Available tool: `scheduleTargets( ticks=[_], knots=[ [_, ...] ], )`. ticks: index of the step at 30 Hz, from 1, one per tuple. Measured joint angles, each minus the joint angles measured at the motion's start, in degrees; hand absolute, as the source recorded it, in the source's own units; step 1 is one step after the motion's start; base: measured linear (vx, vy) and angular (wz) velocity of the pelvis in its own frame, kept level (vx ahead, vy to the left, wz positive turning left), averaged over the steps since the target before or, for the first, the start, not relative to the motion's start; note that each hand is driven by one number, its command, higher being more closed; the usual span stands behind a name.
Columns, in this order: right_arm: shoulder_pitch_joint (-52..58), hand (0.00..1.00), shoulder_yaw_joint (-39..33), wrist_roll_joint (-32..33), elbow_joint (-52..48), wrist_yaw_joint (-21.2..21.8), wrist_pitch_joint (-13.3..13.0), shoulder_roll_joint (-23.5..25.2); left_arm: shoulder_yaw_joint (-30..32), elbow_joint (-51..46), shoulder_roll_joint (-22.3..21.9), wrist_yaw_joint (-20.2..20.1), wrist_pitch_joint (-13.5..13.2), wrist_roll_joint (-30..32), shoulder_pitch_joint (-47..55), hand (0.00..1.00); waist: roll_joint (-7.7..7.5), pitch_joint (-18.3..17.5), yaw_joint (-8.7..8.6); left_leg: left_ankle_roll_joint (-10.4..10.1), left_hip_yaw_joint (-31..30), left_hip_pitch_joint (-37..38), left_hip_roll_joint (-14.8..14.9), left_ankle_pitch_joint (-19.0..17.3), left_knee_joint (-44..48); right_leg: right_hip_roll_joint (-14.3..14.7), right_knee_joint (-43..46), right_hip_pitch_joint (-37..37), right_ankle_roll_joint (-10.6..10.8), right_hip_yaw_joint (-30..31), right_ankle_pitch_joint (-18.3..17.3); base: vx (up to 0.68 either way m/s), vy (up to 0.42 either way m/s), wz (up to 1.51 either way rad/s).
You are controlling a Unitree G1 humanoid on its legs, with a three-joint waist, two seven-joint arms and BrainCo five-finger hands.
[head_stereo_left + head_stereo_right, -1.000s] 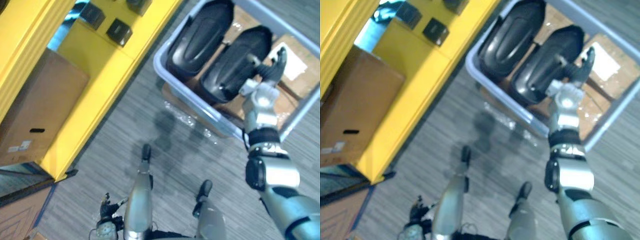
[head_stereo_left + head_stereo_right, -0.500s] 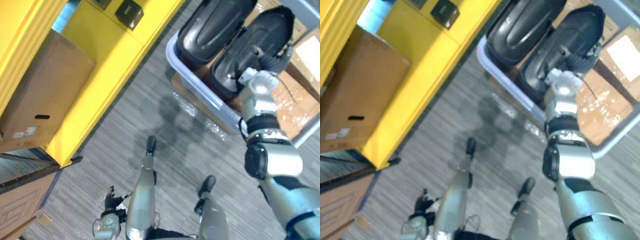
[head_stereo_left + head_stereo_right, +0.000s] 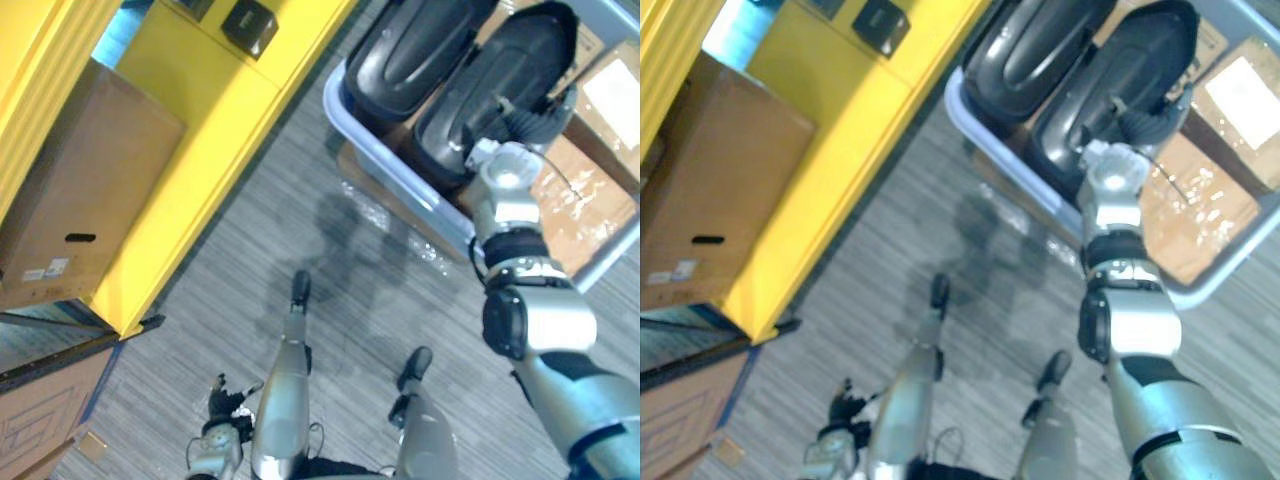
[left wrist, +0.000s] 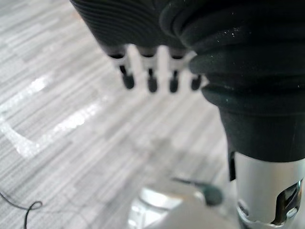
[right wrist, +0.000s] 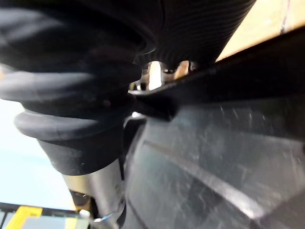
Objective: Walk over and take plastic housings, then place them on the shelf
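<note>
Fingers (image 4: 152,85) of the left hand (image 3: 222,405) hung straight and slightly apart, holding nothing, low over the grey striped carpet (image 3: 300,220) and well away from the pale blue-grey plastic bin (image 3: 385,165). Over that bin the right hand (image 3: 530,118) lay against the raised edge of a black moulded plastic housing (image 3: 465,115). That edge hid the grasp, so I could not tell whether the hand gripped it. A second black plastic housing (image 3: 410,50) lay touching the first, and both were inside the bin. Brown taped cardboard boxes (image 3: 590,190) sat within the bin's rim, right of the housings. Left of the bin stood a yellow metal shelf unit (image 3: 200,130), which carried a large brown cardboard carton (image 3: 80,190) and small black square parts (image 3: 248,25).
</note>
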Motion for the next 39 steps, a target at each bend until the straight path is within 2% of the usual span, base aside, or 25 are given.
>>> scheduleTargets(
  ticks=[7, 9, 15, 23, 28, 35, 37, 39],
  knots=[
    [-0.08, 1.00, 0.05, 0.10, 4.40, -0.09, 0.12, -1.97, -0.27, 0.50, 0.08, 0.30, 0.01, -0.33, -0.27, 0.00, 0.00, 0.00, -0.18, -0.04, -0.11, -0.05, -0.03, 0.15, -0.01, 0.01, 0.01, 0.04, -0.06, -0.12, -0.08, 0.00, 0.000, 0.00],
    [-0.04, 1.00, 0.10, 0.10, 6.32, 0.35, 1.08, -2.25, -1.40, 0.48, 0.52, 0.32, 0.00, -0.37, -0.42, 0.00, 0.00, 0.00, -0.18, -0.04, -0.31, -0.10, -0.08, 0.22, -0.02, 0.01, 0.06, 0.09, -0.05, -0.30, -0.08, -0.01, 0.027, 0.04],
    [0.31, 1.00, 2.28, -0.41, 9.20, 0.35, 1.81, -4.05, -2.36, 0.42, 1.13, 0.15, -0.02, -0.35, -1.02, 0.00, -0.02, -0.01, -0.61, 0.06, -2.14, -1.18, -0.47, 0.68, -0.06, 0.01, 0.40, 0.07, -0.14, -2.10, -0.19, -0.02, 0.042, 0.14],
    [1.10, 1.00, 2.53, -5.25, 11.52, 1.76, 2.95, -6.69, -4.26, 0.33, 1.77, -0.24, -0.10, -0.29, -1.26, 0.00, -0.02, -0.01, -0.55, 0.12, -3.01, -1.75, -1.05, 1.30, -0.13, -0.32, 0.41, 0.19, 0.09, -3.23, -1.08, -0.03, 0.046, 0.05],
    [2.16, 1.00, 2.70, -10.09, 11.92, 1.53, 4.19, -7.86, -4.29, -0.13, 1.87, -0.21, -0.14, -0.18, -1.22, 0.00, -0.02, -0.01, -1.20, 0.30, -3.16, -2.03, -1.33, 1.58, -0.14, -0.52, 0.37, 0.12, 0.17, -3.36, -1.28, -0.01, 0.038, 0.02],
    [3.62, 1.00, 3.61, -16.25, 10.59, -0.80, 7.29, -8.94, -3.86, -5.64, 2.67, 0.58, -1.03, 0.16, -0.39, 0.00, -0.36, 0.20, -2.56, 0.42, -2.98, -2.02, -1.57, 1.68, -0.13, -0.84, 0.35, 0.06, 0.38, -3.28, -1.16, 0.00, 0.044, 0.00],
    [4.17, 1.00, 3.55, -18.45, 9.30, -0.96, 9.08, -9.26, -3.62, -8.19, 3.06, 0.77, -1.85, 0.17, -0.15, 0.00, -0.68, 0.39, -3.26, 0.43, -2.86, -2.01, -1.57, 1.69, -0.12, -0.88, 0.26, 0.04, 0.59, -3.22, -1.01, 0.00, 0.020, -0.01],
    [4.83, 1.00, 3.58, -20.32, 8.57, -0.97, 9.37, -10.40, -3.45, -10.99, 2.92, 0.81, -2.60, 0.19, -0.12, 0.00, -0.69, 0.40, -3.47, 0.59, -2.76, -2.00, -1.57, 1.83, -0.11, -0.91, 0.17, 0.03, 0.80, -3.15, -0.88, 0.01, 0.016, -0.01]
  ],
)
